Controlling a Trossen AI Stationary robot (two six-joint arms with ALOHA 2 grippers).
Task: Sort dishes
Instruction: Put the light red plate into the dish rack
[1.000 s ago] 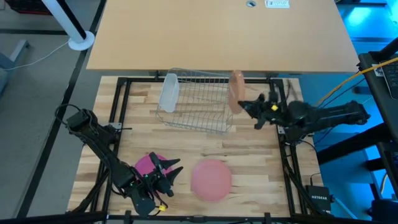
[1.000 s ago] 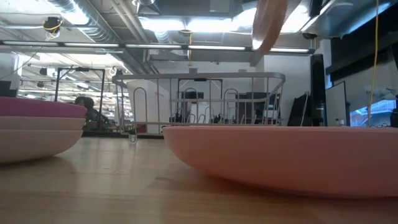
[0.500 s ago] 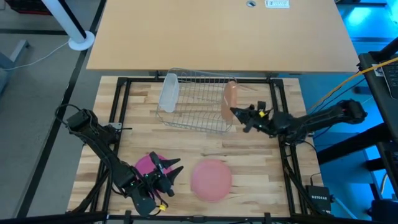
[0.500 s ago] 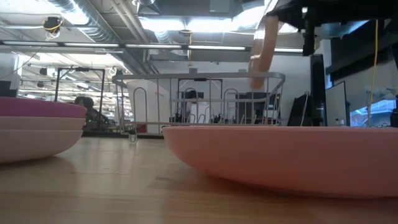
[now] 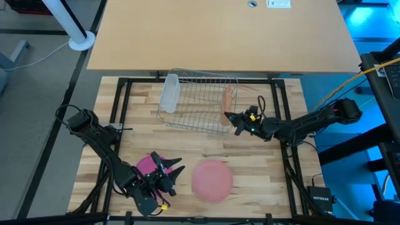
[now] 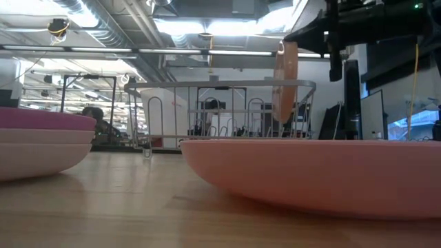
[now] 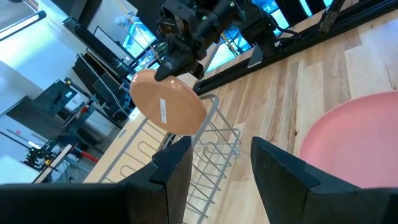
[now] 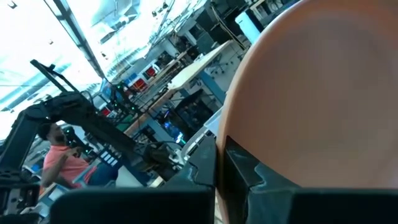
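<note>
Tan plate (image 5: 228, 98): on edge over rack (image 5: 197, 103) right end, pinched by right gripper (image 5: 232, 119). Face visible in both wrist views. Left gripper (image 5: 170, 169): spread, empty.

The tan-brown plate (image 5: 228, 98) stands on edge at the rack's right end, while the magenta plate (image 5: 147, 164) and peach-pink plate (image 5: 212, 179) lie flat on the desk.
</note>
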